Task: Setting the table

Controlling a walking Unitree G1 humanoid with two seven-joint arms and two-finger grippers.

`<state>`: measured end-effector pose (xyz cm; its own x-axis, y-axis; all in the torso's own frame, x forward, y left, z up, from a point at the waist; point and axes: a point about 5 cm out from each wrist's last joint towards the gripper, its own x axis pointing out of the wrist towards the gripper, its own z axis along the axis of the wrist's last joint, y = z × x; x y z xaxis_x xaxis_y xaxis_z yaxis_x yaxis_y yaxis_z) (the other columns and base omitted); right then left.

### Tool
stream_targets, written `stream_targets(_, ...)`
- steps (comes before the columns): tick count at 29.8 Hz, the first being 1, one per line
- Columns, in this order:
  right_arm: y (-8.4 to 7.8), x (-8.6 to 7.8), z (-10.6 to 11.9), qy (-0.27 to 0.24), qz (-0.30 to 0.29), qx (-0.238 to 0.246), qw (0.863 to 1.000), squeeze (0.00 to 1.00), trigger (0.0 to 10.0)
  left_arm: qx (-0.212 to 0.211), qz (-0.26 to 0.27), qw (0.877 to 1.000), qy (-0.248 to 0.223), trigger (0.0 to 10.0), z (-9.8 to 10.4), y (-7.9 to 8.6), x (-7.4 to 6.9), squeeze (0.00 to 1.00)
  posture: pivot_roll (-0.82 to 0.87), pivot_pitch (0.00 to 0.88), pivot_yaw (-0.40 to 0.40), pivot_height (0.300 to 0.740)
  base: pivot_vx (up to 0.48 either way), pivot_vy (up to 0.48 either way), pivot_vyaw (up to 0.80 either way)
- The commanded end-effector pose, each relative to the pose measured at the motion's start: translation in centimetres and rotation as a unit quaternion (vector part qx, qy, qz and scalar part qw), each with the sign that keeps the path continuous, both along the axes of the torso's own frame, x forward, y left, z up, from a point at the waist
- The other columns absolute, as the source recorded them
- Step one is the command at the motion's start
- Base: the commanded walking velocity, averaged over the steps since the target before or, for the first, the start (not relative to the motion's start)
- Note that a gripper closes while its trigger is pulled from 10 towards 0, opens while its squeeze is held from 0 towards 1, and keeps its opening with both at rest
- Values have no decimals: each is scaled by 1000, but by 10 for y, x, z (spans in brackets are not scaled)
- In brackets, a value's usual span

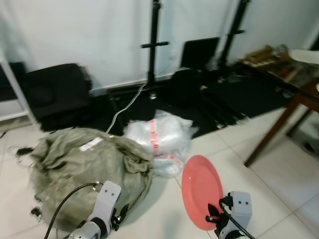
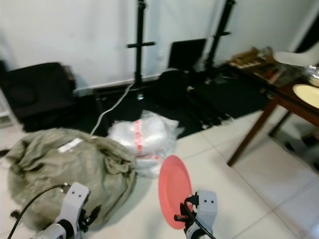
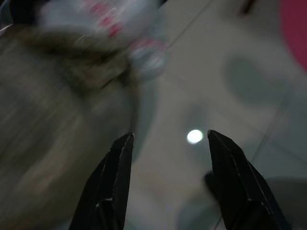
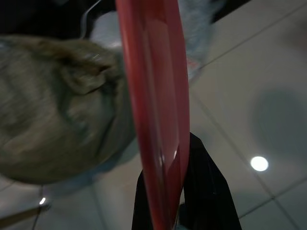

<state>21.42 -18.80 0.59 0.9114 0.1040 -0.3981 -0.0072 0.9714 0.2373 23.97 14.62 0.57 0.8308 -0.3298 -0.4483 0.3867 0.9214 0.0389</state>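
The right tool (image 1: 215, 219) is clamping the lower rim of a red plate (image 1: 201, 190), its black fingers (image 4: 204, 191) pinching the edge from both sides, and the plate is standing nearly on edge above the floor (image 1: 259, 194), well short of the surface (image 2: 294, 102). The left tool (image 3: 168, 182) is hanging low on the other side with its two fingers (image 3: 112, 182) spread apart and gripping nothing, pointing down at the pale tiles just beside a sack (image 1: 84, 169). That olive-green sack is lying slumped on the floor in front of the left arm, a black cable running along the arm over it. Just beyond the plate, a clear plastic bag (image 1: 159, 137) with red printing is sitting against the sack. Farther back, a white cable (image 1: 124, 107) is trailing across a dark mat to a black stand (image 1: 153, 45) by the white wall, and a black case (image 1: 55, 92) is resting at the left. At the right, the brown wooden surface is standing on slanted legs, carrying a pale plate (image 2: 308, 94) near its edge and some blurred clutter (image 1: 269, 56) farther back
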Motion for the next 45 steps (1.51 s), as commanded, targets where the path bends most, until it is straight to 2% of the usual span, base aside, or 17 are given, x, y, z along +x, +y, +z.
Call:
stream_targets(1,0,1,1,-4,-3,-1,1000,0,10000,10,-4,1000,7,10000,-5,3,-4,0,-81,0,53,740,0,0,-800)
stream_targets(13,-2,5,5,-15,-10,0,1000,0,10000,-13,15,1000,-4,10000,2,6,4,0,-84,0,54,740,0,0,-800)
stream_targets(19,0,18,20,-44,-14,10,999,0,10000,-36,33,999,-19,10000,12,6,15,0,-85,0,54,740,0,0,-800)
stream_targets(26,7,28,37,-76,-11,23,997,0,10000,-43,31,997,-49,10000,27,1,24,0,-86,0,53,740,0,0,-800)
stream_targets(31,11,37,55,-106,-12,35,994,0,10000,-53,28,995,-79,10000,45,-6,35,0,-89,0,51,740,0,0,-800)
stream_targets(34,15,46,74,-136,-12,47,989,0,10000,-70,20,992,-104,10000,64,-15,46,0,-92,0,51,740,0,0,-800)
stream_targets(35,15,46,74,-136,-12,47,989,0,10000,-70,20,992,-104,10000,64,-15,46,0,-92,0,51,740,0,0,-800)
stream_targets(36,18,50,84,-150,-11,54,987,0,10000,-78,16,990,-117,10000,75,-20,51,0,-94,0,51,740,0,0,-800)
stream_targets(45,25,55,99,-167,-8,71,983,0,10000,-103,7,981,-165,10000,106,-29,62,0,-94,0,50,740,0,0,-800)
